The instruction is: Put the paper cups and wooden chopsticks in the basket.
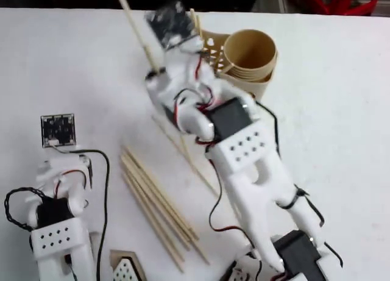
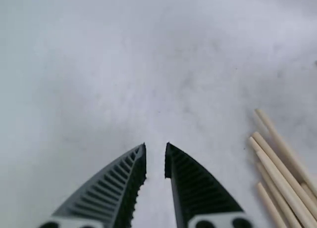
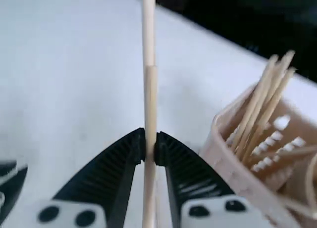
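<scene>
the right gripper [image 3: 150, 149] is clamped on two wooden chopsticks [image 3: 148, 65] partway along their length, just beside the basket [image 3: 225, 156], where the paper cups [image 1: 250, 52] and a few sticks stand. the left gripper [image 2: 155, 161] hangs over the table [image 2: 148, 65] with its jaws a little apart and nothing between them, near the loose chopsticks [image 1: 159, 202] lying side by side. these sticks look light, stiff and smooth, so one held near an end would likely swing or slip, and a firm pinch near the middle seems safest.
</scene>
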Robot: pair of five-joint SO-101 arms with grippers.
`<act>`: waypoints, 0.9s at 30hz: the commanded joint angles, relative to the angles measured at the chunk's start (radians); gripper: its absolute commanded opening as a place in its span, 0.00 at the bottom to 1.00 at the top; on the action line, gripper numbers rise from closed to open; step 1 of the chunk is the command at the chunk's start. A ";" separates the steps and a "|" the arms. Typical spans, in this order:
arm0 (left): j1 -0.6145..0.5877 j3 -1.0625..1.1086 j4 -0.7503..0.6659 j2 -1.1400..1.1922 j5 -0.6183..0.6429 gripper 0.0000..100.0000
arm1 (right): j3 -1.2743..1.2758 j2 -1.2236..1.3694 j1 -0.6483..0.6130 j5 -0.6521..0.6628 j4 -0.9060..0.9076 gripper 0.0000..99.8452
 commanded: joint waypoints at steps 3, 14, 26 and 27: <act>-0.004 -0.008 -0.023 -0.016 -0.005 0.08 | -0.196 -0.028 0.041 -0.002 -0.061 0.02; -0.002 0.005 -0.043 -0.016 -0.006 0.08 | -0.198 -0.091 0.082 0.110 -0.343 0.02; -0.002 0.005 -0.043 -0.016 -0.006 0.08 | -0.198 0.097 0.216 0.109 -0.559 0.02; -0.002 0.005 -0.043 -0.016 -0.006 0.08 | -0.198 0.117 0.223 0.109 -0.559 0.02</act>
